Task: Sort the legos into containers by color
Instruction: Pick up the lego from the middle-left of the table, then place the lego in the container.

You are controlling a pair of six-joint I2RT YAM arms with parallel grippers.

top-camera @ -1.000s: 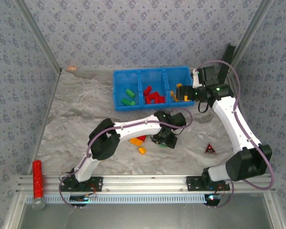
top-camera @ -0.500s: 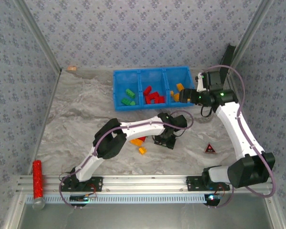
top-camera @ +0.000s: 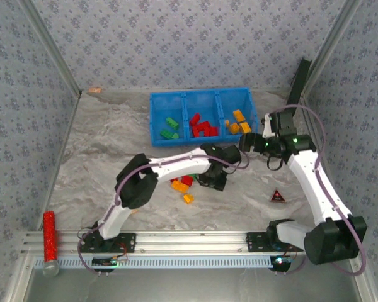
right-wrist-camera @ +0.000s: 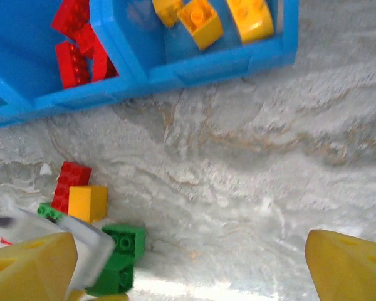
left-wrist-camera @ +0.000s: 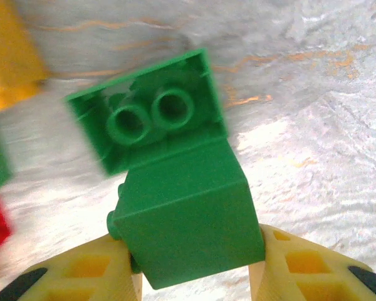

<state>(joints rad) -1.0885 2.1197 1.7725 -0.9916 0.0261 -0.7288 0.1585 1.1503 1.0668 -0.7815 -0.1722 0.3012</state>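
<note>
The left gripper (left-wrist-camera: 191, 254) has its yellow fingers (left-wrist-camera: 94, 273) pressed against both sides of a green brick (left-wrist-camera: 188, 232) just above the table (left-wrist-camera: 313, 157). A second green brick (left-wrist-camera: 150, 119), hollow side up, touches the first one's far end. The right gripper (right-wrist-camera: 188, 251) is spread wide with nothing between its fingers, over open table just below the tray's near wall. In the top view the blue tray (top-camera: 200, 93) lies at upper centre, its long side running across the frame. Its left compartment holds green bricks (top-camera: 170, 129), the middle one red bricks (top-camera: 201, 126), and the right one yellow-orange bricks (top-camera: 237, 121). Papered walls (top-camera: 176, 38) close the table at the top, left and right, and a metal rail (top-camera: 195, 242) runs along the bottom. The left part of the table is open marble surface. At centre, just left of the left gripper, lie loose orange bricks (top-camera: 179, 185) and a red brick (top-camera: 186, 180). A dark triangle (top-camera: 277, 197) sits at lower right, close to the right arm. A red glittery cylinder (top-camera: 49, 236) lies at lower left by the rail, and a small tan thing (top-camera: 94, 90) sits in the table's upper left corner.
</note>
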